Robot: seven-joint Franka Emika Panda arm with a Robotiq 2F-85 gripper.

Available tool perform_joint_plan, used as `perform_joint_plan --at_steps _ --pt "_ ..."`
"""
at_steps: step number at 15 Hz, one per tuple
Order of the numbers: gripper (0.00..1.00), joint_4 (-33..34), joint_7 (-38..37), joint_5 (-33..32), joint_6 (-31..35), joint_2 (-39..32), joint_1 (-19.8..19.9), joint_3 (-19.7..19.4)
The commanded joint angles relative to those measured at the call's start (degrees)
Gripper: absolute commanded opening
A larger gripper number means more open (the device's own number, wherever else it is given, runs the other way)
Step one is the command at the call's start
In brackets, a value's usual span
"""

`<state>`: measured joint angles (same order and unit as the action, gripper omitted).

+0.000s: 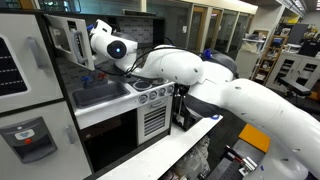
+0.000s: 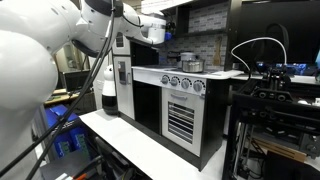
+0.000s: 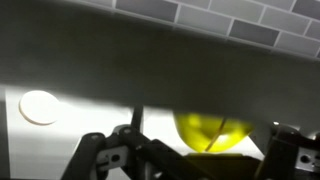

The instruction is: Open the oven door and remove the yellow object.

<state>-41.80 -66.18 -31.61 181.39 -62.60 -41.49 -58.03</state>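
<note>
Lab room with shelving and glass partitions, where a toy kitchen (image 1: 120,110) stands on a white tabletop. In both exterior views a white arm (image 1: 185,68) reaches over the counter toward the small white oven's door (image 1: 64,42), which appears to be swung open, though the angle leaves that uncertain. The wrist view shows grey tiles (image 3: 240,25) at the top and a dark blurred band (image 3: 150,65) across the middle. Below the band is the ball (image 3: 212,130), bright yellow, with its upper part hidden behind the band. The gripper (image 3: 186,152) has its jaws spread wide and holds nothing; the ball lies ahead of it, apart from both fingers (image 3: 95,150) and a little toward the right one. The step in hand looks to be the approach for the grasp. To do it well, shift slightly toward the ball so it sits centred, stay low enough to pass under the band, advance until the fingers flank its widest part, then close gently, since a smooth round ball may roll or squirt away.
</note>
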Motion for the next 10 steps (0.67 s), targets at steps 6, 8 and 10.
perform_joint_plan --at_steps 6,8,10 --pt "1.00 -6.14 -1.06 -0.73 -0.42 1.64 -3.76 -1.26" --pt "1.00 -6.92 -1.17 -0.72 -0.33 1.81 -4.12 -1.52" --pt "1.00 -7.71 -1.12 -0.73 -0.20 2.04 -4.48 -1.65"
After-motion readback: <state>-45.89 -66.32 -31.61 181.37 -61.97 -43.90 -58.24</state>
